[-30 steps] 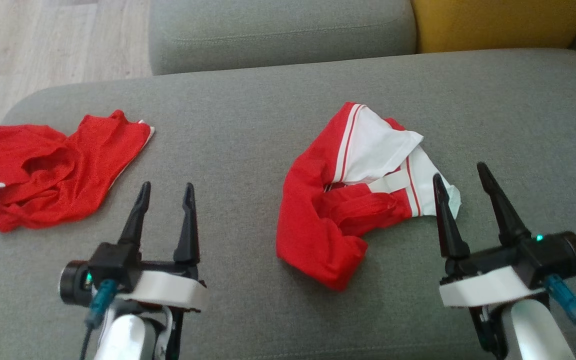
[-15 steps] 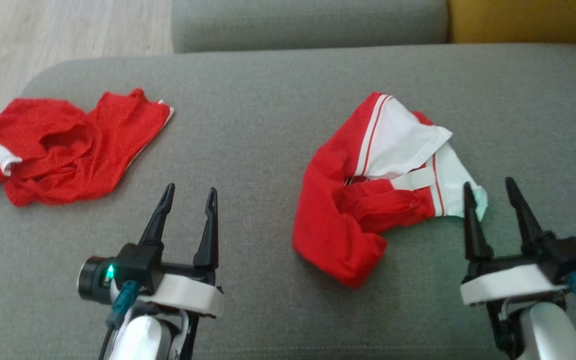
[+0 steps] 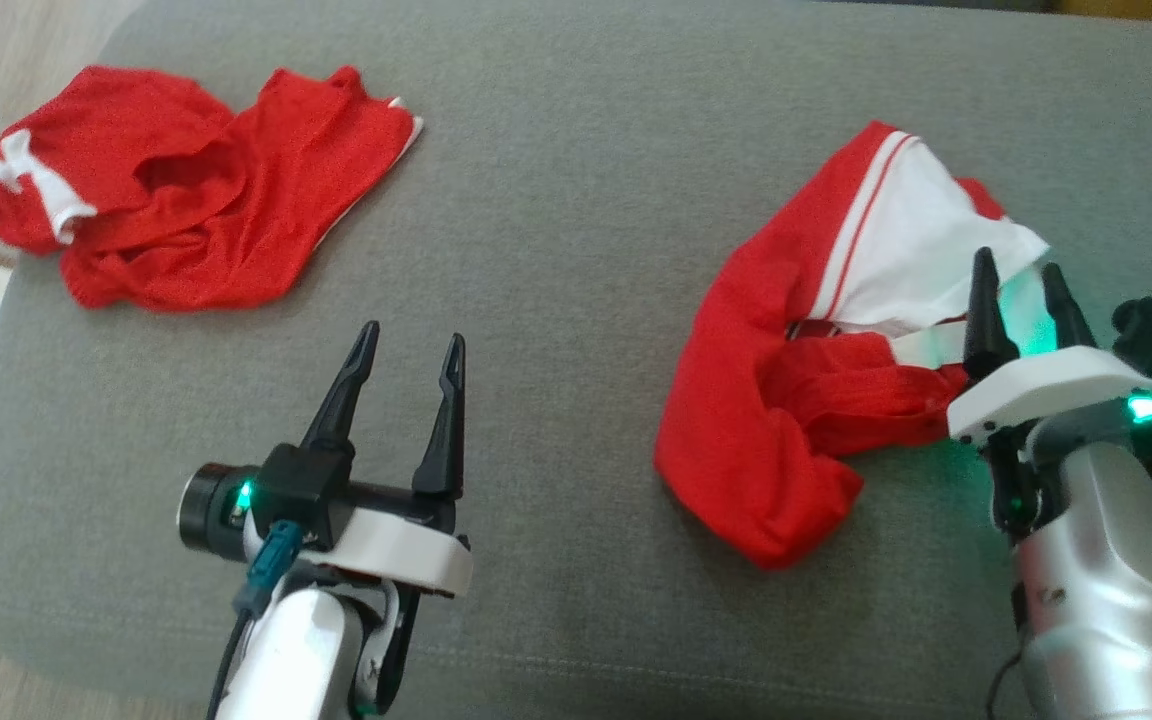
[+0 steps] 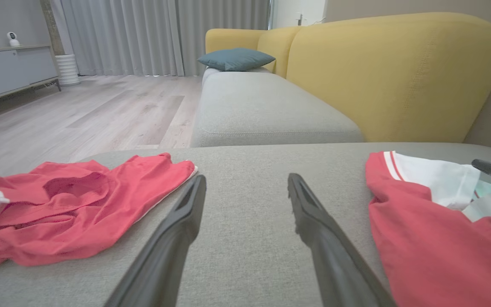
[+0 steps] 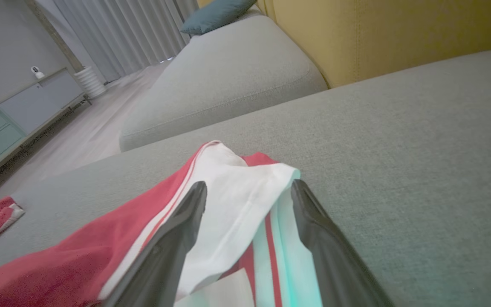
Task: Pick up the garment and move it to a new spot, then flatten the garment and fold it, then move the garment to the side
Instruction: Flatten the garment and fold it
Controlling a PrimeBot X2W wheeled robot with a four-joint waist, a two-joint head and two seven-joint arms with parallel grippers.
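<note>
Head view: your red-and-white garment [image 3: 736, 440] lies crumpled on the grey cushion [image 3: 576, 200], right gripper [image 3: 1017, 262] spread empty over its white panel. Left wrist view: left gripper [image 4: 246, 178] gapes, empty. Right wrist view: likely limp and light; pinch the white edge.

soft, even daylight, with only faint shadows under the garment [image 3: 766, 420] on the grey cushion [image 3: 576, 260]. a green lamp [image 3: 1143, 407] on the right gripper [image 3: 1016, 262] throws a teal glow over the garment's white cloth. the head view is slightly grainy and blown out white beyond the cushion's left edge. in the wrist views the near fingers [image 4: 173, 256] blur.
</note>
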